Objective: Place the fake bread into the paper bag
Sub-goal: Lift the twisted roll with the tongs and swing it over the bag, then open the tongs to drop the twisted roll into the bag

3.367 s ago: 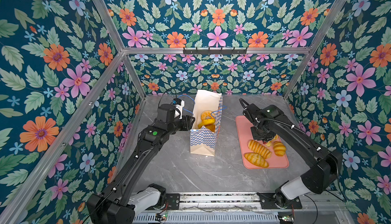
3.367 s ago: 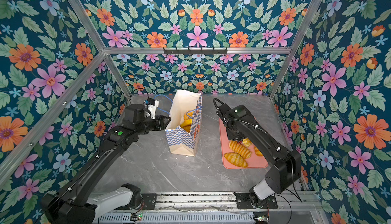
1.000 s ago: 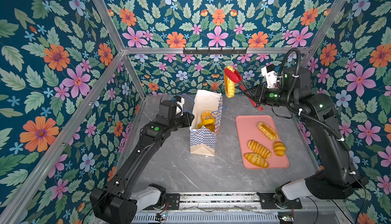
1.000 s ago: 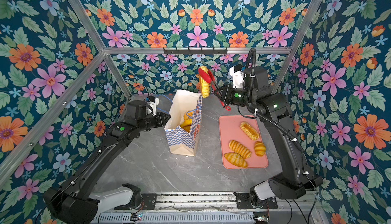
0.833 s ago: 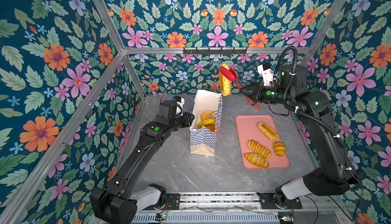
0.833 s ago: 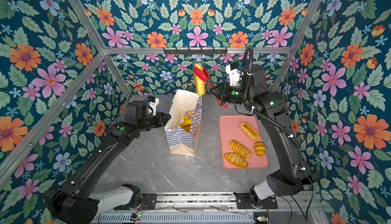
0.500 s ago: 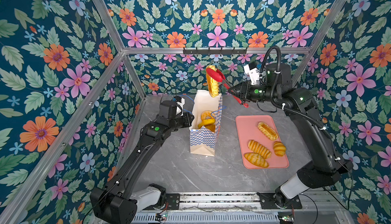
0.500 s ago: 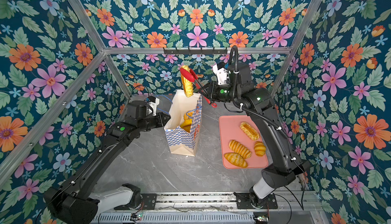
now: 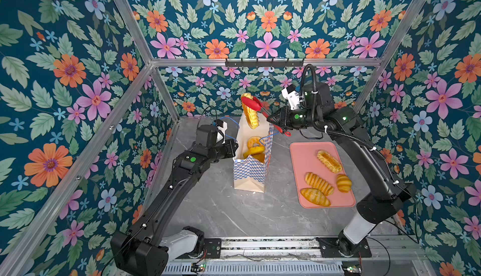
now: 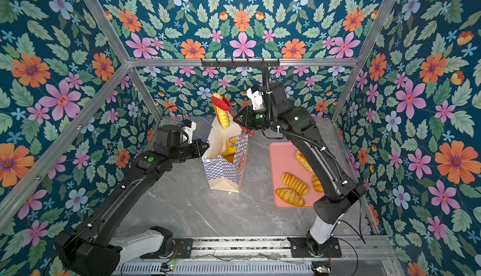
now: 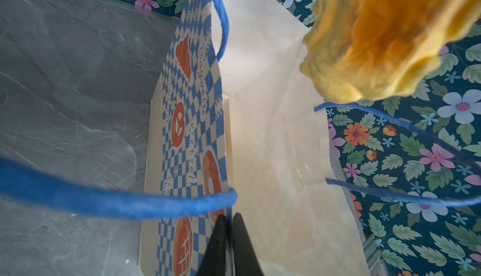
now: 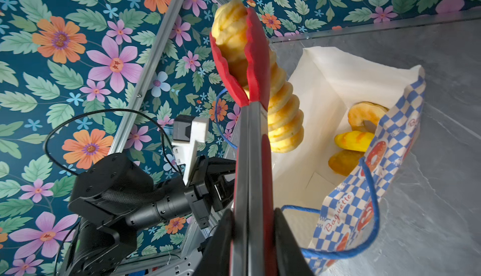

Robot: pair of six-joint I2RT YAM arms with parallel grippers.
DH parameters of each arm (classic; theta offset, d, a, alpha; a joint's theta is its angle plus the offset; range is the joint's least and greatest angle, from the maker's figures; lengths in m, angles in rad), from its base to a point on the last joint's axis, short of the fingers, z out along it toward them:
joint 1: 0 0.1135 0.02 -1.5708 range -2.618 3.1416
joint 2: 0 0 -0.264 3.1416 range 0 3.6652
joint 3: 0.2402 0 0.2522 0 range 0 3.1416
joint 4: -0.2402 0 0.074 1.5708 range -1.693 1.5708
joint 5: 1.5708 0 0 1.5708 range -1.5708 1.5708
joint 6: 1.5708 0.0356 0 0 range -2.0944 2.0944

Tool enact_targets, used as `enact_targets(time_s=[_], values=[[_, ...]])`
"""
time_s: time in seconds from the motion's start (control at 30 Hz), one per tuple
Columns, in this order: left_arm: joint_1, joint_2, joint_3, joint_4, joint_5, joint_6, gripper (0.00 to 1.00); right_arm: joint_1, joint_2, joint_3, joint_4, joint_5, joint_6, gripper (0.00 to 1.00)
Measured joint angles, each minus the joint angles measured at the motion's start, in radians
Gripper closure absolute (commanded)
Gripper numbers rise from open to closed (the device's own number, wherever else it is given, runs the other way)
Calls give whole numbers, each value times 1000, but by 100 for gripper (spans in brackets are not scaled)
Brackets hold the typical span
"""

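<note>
Clamping red-tipped tongs point(image 12: 250, 141) in right gripper point(image 12: 251, 216), suspending ridged loaf point(image 9: 251, 118) over open paper bag point(image 9: 250, 174), pinching bag rim in left gripper point(image 11: 229, 219).

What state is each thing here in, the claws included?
bag: upright, open, bread inside.
loaf: hanging from the tongs above the bag.
tongs: closed on the loaf.
tray: flat on the table, four pastries on it.
left gripper: shut on the bag's rim.
right gripper: shut on the tongs' handles.
</note>
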State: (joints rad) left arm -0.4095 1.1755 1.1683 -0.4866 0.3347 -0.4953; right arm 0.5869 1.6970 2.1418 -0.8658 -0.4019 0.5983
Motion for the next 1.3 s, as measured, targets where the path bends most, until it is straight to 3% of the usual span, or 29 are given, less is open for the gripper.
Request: enact_targets(time_s=[0.83, 1.3], values=[[0, -4, -8, 9, 1, -4, 92, 8, -71, -231, 39, 39, -9, 77], [0, -10, -8, 8, 0, -4, 92, 9, -71, -263, 23, 56, -46, 68]])
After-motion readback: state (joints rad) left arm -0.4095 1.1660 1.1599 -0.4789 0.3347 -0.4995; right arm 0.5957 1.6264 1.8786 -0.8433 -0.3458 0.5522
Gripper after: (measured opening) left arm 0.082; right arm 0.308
